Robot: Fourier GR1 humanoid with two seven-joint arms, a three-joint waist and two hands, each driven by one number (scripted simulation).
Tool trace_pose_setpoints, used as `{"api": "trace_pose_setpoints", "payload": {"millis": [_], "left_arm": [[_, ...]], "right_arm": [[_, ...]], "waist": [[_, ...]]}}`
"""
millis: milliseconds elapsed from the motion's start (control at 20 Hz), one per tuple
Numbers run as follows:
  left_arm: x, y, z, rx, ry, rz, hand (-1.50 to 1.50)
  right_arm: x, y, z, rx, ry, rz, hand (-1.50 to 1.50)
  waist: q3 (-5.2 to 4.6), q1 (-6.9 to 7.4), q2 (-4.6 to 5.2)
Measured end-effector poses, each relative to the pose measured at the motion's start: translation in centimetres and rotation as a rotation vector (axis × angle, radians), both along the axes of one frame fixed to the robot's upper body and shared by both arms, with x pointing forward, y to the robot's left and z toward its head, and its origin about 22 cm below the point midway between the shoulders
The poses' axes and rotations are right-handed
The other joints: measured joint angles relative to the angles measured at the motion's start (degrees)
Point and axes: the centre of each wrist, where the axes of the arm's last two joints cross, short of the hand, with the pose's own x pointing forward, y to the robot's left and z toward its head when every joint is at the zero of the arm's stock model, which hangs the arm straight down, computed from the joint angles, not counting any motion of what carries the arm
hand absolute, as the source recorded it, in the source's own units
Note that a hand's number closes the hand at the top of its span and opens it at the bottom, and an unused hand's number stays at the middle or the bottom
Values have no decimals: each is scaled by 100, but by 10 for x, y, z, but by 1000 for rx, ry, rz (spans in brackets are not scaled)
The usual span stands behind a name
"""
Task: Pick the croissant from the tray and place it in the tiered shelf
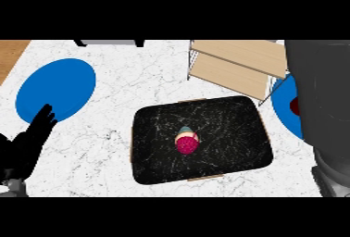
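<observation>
A black tray (164, 134) with wooden edges lies in the middle of the white marble counter. On it sits a small round item (186, 141) with a magenta top and a teal and tan end; it looks like a cupcake, not a croissant. The light wooden tiered shelf (236, 62) stands behind the tray at the upper right. My left hand (27, 146) rests open at the lower left, fingers up, well apart from the tray. My right forearm (325, 111) fills the right edge as a large grey shape, and its hand does not show.
A blue plate (56, 90) lies at the left, just beyond my left hand. A second blue plate (282, 109) at the right is half hidden by my right forearm and carries a dark red thing (295, 106). A grey object (109, 42) sits at the back edge.
</observation>
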Motion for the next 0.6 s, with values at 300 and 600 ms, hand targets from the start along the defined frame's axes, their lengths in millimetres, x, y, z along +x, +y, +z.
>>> {"api": "trace_pose_setpoints", "payload": {"millis": [300, 600], "left_arm": [[0, -2, -7, -8, -2, 0, 0], [0, -2, -4, -13, -3, -4, 0]], "right_arm": [[29, -18, -16, 65, 11, -35, 150], [52, -42, -41, 134, 20, -108, -150]], "waist": [[1, 12, 10], [2, 14, 13]]}}
